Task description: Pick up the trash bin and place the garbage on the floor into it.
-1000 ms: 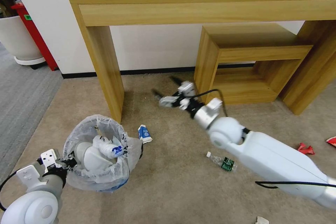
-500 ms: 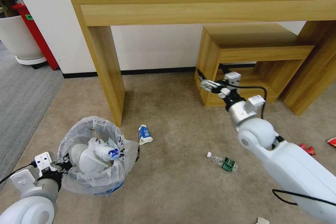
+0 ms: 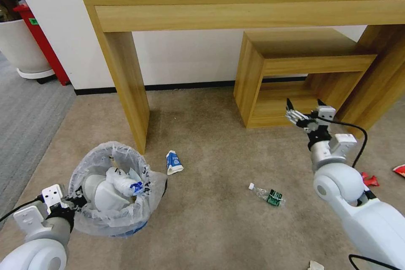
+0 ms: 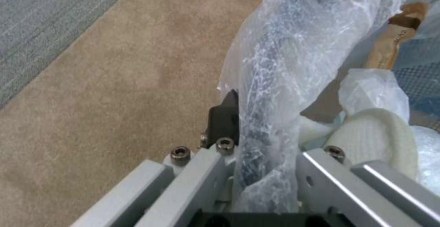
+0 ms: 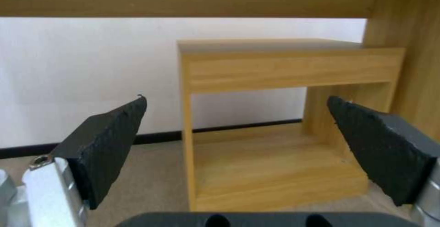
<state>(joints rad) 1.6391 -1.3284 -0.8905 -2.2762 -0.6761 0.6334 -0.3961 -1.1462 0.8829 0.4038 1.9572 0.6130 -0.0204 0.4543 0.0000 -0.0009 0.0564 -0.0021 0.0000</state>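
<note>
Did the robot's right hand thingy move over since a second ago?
Yes. The right end effector swung toward the robot's right, from beside the tall table leg to in front of the low wooden shelf.

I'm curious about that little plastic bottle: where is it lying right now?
In the head view, the plastic bottle lies on the carpet, right of centre, between the blue-white carton and the right arm.

Bag-lined trash bin (image 3: 112, 192) upright on beige floor (image 3: 211, 228), holding litter, bottle (image 3: 268, 195) well apart
</note>
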